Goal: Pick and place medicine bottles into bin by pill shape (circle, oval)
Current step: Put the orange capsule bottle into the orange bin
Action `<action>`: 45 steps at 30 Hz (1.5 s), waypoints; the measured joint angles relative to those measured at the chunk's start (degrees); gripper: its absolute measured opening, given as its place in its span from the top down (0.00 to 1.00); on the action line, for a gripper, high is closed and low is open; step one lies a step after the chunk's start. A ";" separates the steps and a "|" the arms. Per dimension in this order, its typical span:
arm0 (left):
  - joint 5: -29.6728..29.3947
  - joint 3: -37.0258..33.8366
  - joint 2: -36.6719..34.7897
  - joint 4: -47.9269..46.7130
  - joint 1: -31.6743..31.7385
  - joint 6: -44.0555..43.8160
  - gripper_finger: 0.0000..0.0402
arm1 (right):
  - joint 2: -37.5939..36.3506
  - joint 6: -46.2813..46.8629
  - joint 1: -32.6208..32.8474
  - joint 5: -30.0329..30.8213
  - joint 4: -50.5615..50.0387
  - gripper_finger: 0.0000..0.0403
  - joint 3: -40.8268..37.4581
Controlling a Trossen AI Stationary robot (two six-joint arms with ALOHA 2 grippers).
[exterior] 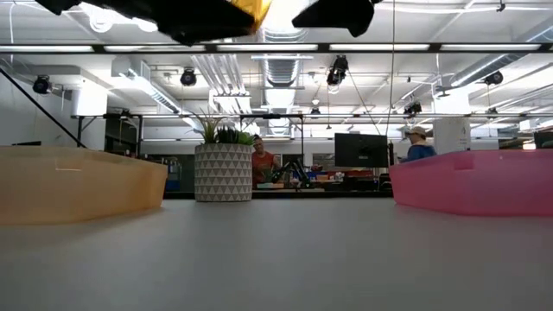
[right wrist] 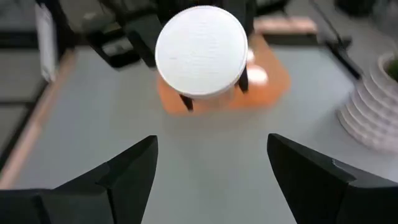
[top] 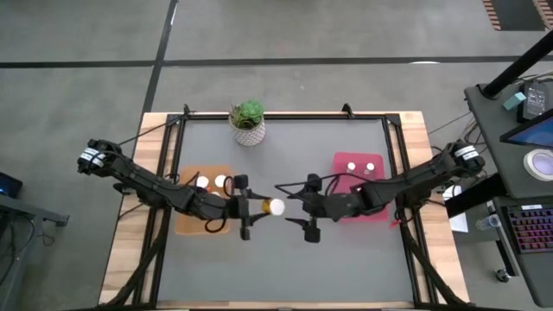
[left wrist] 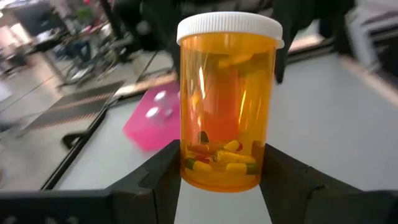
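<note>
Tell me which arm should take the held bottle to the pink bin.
Right, probably. The left gripper holds the bottle cap-first toward the right gripper, which is open and faces it. The pink bin lies on the right arm's side, across the table from the left arm.

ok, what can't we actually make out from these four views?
- Orange bottle: any label is out of sight in the left wrist view; the right wrist view shows only its white cap.
- Bottles in the orange bin and pink bin: only tiny white caps from above; the bin walls hide them in the low view.
- Left gripper and right gripper: cropped by the low view's top edge.
</note>
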 joint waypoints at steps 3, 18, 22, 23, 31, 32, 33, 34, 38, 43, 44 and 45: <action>3.06 0.00 0.00 3.28 0.00 0.50 0.59 | -0.64 -4.19 0.29 0.01 14.02 0.27 -5.78; 4.88 -0.02 -0.01 6.33 0.70 0.48 0.59 | 10.88 -23.15 0.19 -3.35 58.33 0.29 -15.31; 5.09 -0.02 -0.02 6.38 0.70 0.57 0.59 | 12.85 -25.52 0.14 -3.75 62.22 0.29 -14.42; 5.13 -0.02 -0.02 6.51 0.70 0.61 0.59 | 13.16 -25.74 0.08 -4.01 62.83 0.29 -14.19; 5.05 -0.02 -0.02 6.35 0.74 0.61 0.59 | 14.46 -26.33 -0.23 -4.45 64.08 0.29 -12.68; 5.01 -0.02 -0.02 6.40 0.76 0.61 0.59 | 14.57 -26.33 -0.30 -4.46 64.19 0.29 -12.55; 4.91 -0.02 -0.02 6.39 0.76 0.61 0.59 | 14.63 -26.33 -0.34 -4.48 64.26 0.29 -12.51; 4.90 -0.02 -0.02 6.33 0.76 0.61 0.59 | 14.63 -26.33 -0.34 -4.48 64.18 0.29 -12.49; 4.91 -0.02 -0.02 6.43 0.76 0.61 0.59 | 14.63 -26.33 -0.35 -4.41 64.16 0.33 -12.35; 5.01 -0.02 -0.02 6.27 0.74 0.61 0.59 | 14.66 -26.35 -0.41 -4.09 63.80 0.45 -12.35; 5.04 -0.02 -0.02 6.18 0.74 0.61 0.59 | 14.66 -26.37 -0.41 -4.05 63.59 0.47 -12.35; 5.07 -0.02 -0.02 6.12 0.74 0.61 0.59 | 14.66 -26.37 -0.41 -4.05 63.43 0.49 -12.35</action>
